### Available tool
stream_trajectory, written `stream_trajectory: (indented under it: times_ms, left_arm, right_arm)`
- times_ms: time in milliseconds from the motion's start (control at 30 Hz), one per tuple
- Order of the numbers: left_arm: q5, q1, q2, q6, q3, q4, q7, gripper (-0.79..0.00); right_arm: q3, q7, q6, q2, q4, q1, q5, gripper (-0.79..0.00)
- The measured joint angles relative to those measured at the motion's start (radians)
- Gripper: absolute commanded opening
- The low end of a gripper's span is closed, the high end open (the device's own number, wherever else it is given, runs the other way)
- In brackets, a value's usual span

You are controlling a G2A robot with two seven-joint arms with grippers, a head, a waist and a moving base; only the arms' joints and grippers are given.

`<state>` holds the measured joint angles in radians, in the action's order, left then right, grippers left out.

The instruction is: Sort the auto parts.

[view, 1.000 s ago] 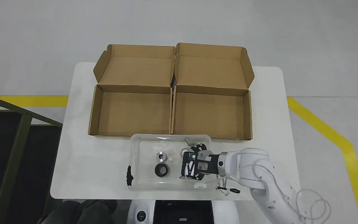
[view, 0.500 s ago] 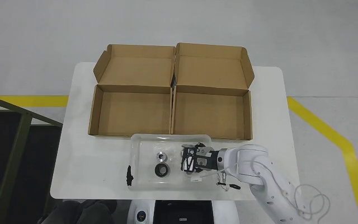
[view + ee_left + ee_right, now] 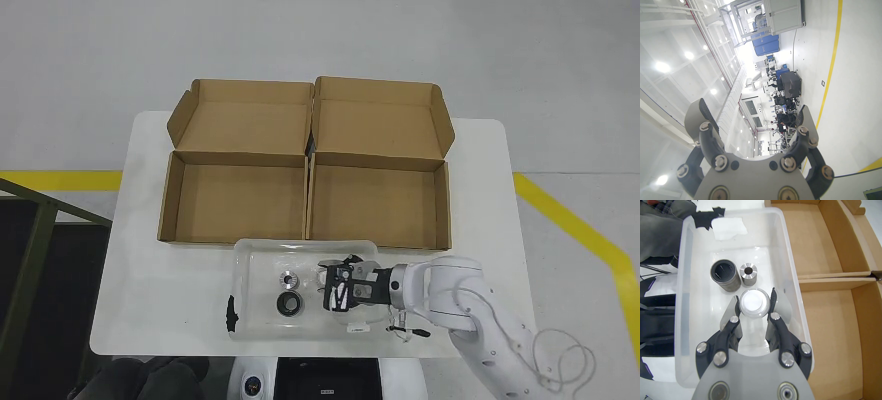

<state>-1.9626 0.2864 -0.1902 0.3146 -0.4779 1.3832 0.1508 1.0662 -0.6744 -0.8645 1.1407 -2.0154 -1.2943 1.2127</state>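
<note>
We are gripping the white round part (image 3: 753,304) in the clear bin (image 3: 789,256) with our right gripper (image 3: 754,298), our left gripper (image 3: 753,106) gaping wide.

- Right arm (image 3: 470,305): reaches in from the robot's right side, forearm low, wrist turned toward the robot's left.
- Right gripper (image 3: 754,305): fingers closed against opposite sides of a round white part (image 3: 753,300).
- Left gripper (image 3: 753,111): fingers spread wide, aimed away from the table into the hall.

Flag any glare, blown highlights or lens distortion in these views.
Left wrist view: ceiling lamps blow out much of the hall beyond the left gripper. Right wrist view: highlights glint inside the clear bin, whose walls bow. Top view: evenly lit.
</note>
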Motion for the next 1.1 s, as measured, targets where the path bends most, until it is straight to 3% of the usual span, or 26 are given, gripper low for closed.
stream_trajectory:
  times_ms: [300,1100]
  left_arm:
    - [0.0,0.0,0.0,0.0,0.0,0.0,0.0,0.0]
    - [0.0,0.0,0.0,0.0,0.0,0.0,0.0,0.0]
  right_arm:
    - [0.017,0.117,-0.053,-0.008,-0.051,0.023,-0.055,-0.785]
    - [0.104,0.339,-0.022,-0.02,-0.027,0.104,-0.153,-0.785]
